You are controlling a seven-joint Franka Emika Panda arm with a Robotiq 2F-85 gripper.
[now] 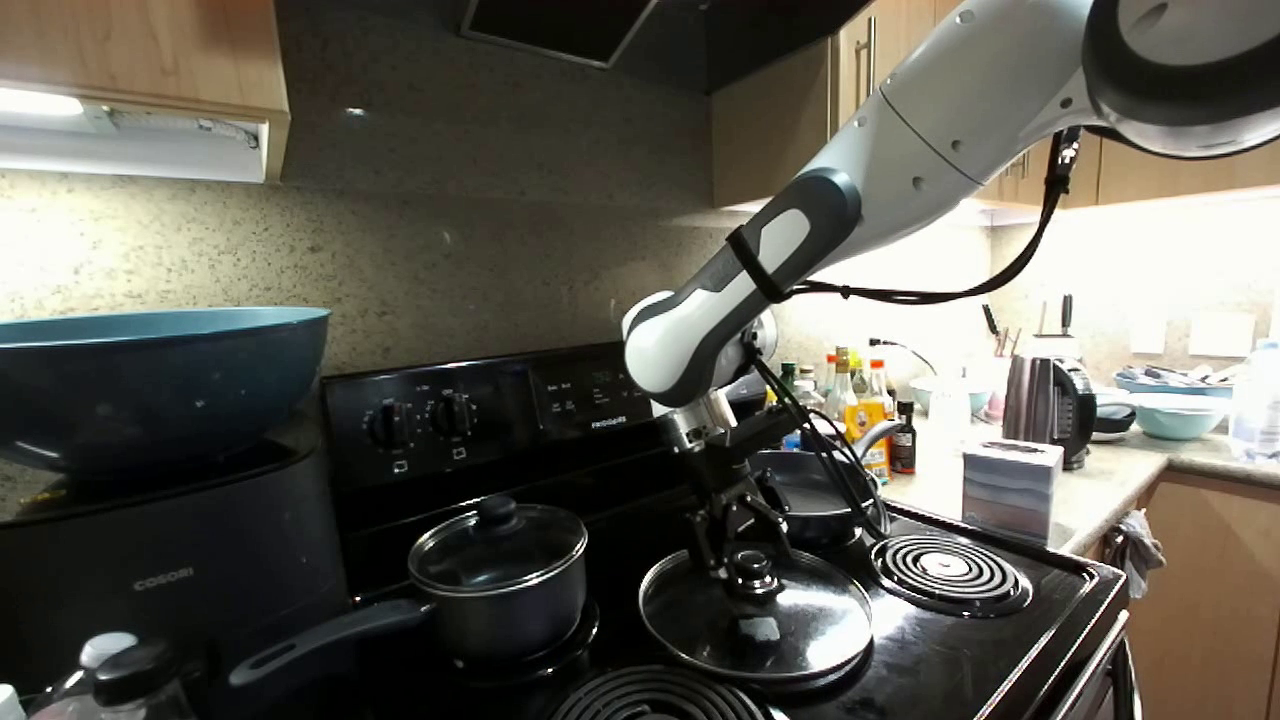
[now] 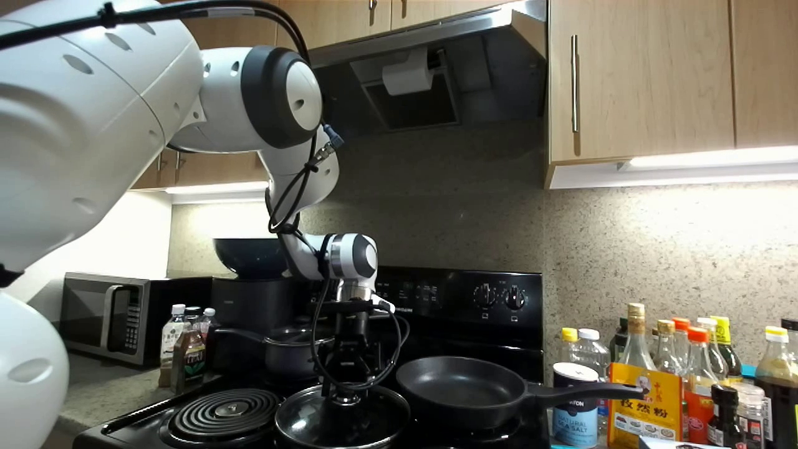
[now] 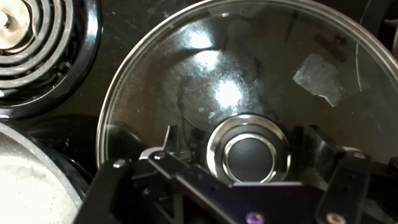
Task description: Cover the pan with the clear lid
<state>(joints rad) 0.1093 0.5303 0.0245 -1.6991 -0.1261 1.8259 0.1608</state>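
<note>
The black stove is like a big floor for all the cooking things. The white arm bends down over the middle of it, I think so it can do its job from above.

The pan sits near the back of the stove with nothing over its top. In an exterior view its long handle points off to the side, so I guess it will not get in the way. The grey pot wears its own small lid, so it likely needs no help.

The clear lid is near the pan but not on it. It is in the middle of the stove, right way up. I cannot tell if its edge lies flat or is up a tiny bit.

The gripper is spread apart. In the wrist view its two fingers stand on both sides of the knob, with a gap each way, so nothing is pinched. I think they go there because the knob is easy to hold, and the wide glass looks slippery. Next they should squeeze, lift and carry. A crooked pinch could make the clear lid tip.
</note>
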